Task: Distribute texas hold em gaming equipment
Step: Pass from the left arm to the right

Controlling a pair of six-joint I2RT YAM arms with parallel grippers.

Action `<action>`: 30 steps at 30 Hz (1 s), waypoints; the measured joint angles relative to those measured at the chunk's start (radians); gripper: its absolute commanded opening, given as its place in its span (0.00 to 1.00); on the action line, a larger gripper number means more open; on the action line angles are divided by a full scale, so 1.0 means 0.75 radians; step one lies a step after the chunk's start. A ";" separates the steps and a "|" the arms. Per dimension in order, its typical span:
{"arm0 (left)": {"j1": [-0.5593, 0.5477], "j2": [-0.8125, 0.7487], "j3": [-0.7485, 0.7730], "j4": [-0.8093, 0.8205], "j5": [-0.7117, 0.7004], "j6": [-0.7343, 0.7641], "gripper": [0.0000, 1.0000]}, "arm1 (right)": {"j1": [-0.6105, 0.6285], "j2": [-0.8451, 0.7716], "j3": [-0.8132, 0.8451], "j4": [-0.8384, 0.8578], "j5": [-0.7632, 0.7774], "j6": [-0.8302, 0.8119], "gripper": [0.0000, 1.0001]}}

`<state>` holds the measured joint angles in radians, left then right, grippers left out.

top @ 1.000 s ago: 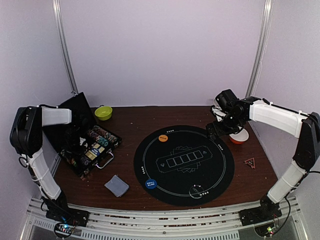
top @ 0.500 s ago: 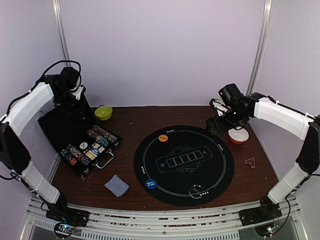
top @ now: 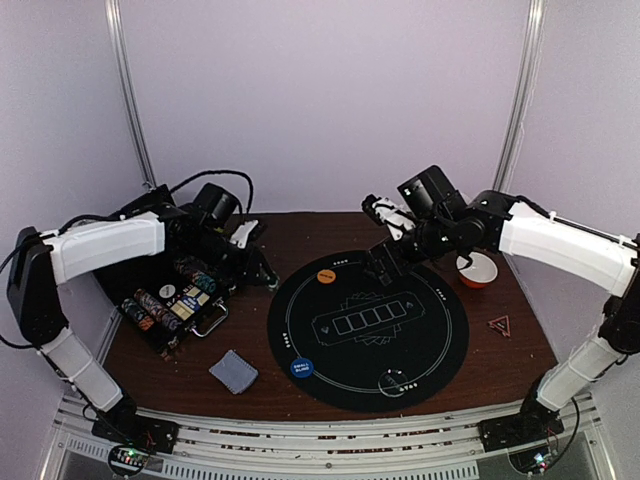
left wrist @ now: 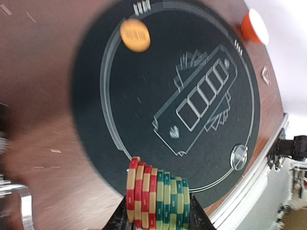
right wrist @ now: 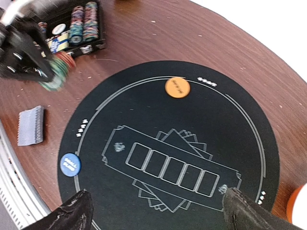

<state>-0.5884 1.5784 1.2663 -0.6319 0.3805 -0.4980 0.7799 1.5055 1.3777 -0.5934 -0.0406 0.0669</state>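
Chips (left wrist: pixel 158 194) held at the edge of the mat (top: pixel 440 340)
Left claw (top: pixel 262 272) clamps the red and teal stack edge-on beside the black mat, probably bound for a player's spot; right claw (right wrist: pixel 156 211) hangs wide open and empty over the mat; folded cloth (top: pixel 233 371) lies on the table (top: pixel 290 235) near the chip case (top: pixel 165 305)

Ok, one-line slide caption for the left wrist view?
Left hand grips a stack of red and teal poker chips at the edge of the black mat, orange button near its rim.
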 measured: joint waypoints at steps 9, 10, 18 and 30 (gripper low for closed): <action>-0.064 0.214 -0.295 0.394 0.210 -0.130 0.00 | 0.198 0.130 0.002 0.165 -0.018 0.002 0.94; -0.063 0.225 -0.310 0.425 0.220 -0.136 0.00 | 0.220 0.153 0.002 0.191 -0.018 -0.007 0.93; -0.063 0.243 -0.473 0.612 0.286 -0.171 0.00 | 0.345 0.371 0.042 0.311 -0.051 -0.041 0.91; -0.025 0.223 -0.655 0.848 0.387 -0.228 0.00 | 0.412 0.596 0.073 0.561 -0.083 -0.169 0.89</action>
<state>-0.6071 1.7454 0.7753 0.0040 0.6704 -0.6693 1.0889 1.9522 1.4326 -0.1730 -0.1028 -0.0597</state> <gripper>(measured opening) 0.291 0.898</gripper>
